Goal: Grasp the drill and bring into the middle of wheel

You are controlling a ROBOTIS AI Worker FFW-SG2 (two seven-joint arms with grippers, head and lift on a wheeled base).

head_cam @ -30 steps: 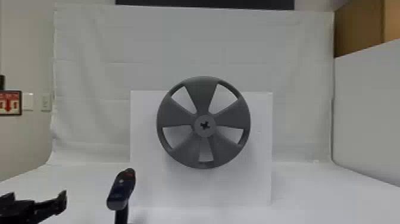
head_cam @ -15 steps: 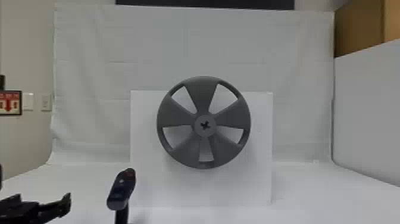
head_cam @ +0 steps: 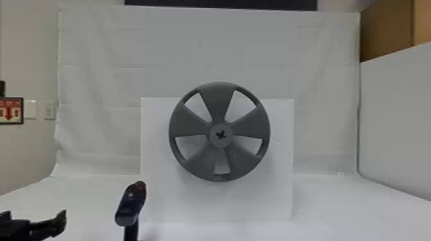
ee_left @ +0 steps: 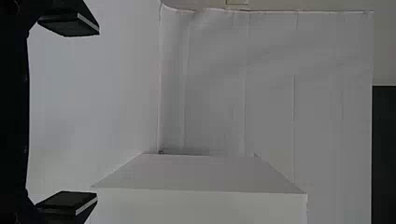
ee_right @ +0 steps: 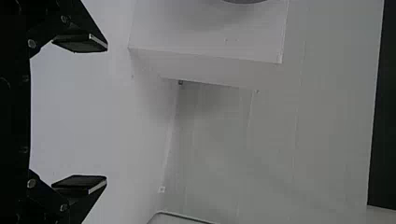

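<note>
We are, we judge, at the very start: the grasp is not yet made, and all of the carrying is left. The dark navy and black drill with its rounded body and narrow handle [head_cam: 130, 205] is upright over the white surface [head_cam: 80, 202], just outside the lower left corner of the flat white block [head_cam: 256, 202]; its base runs out of the head view, so we cannot tell how it is supported. The round grey plastic wheel with five broad spokes [head_cam: 219, 96] is up on the block's front face, near the middle between its side edges, and its hub [head_cam: 221, 135] has a dark cross-shaped mark and no drill at it.

Our black two-fingered left gripper [ee_left: 97, 113] has its flat fingers wide apart with nothing between them; in the head view it is low on the left, well apart from the drill. Our matching right gripper [ee_right: 107, 112] is spread wide too, and empty.

What remains, as we see it, is to bring the left gripper to the handle, close on it, lift the drill and guide its front end to the hub.
</note>
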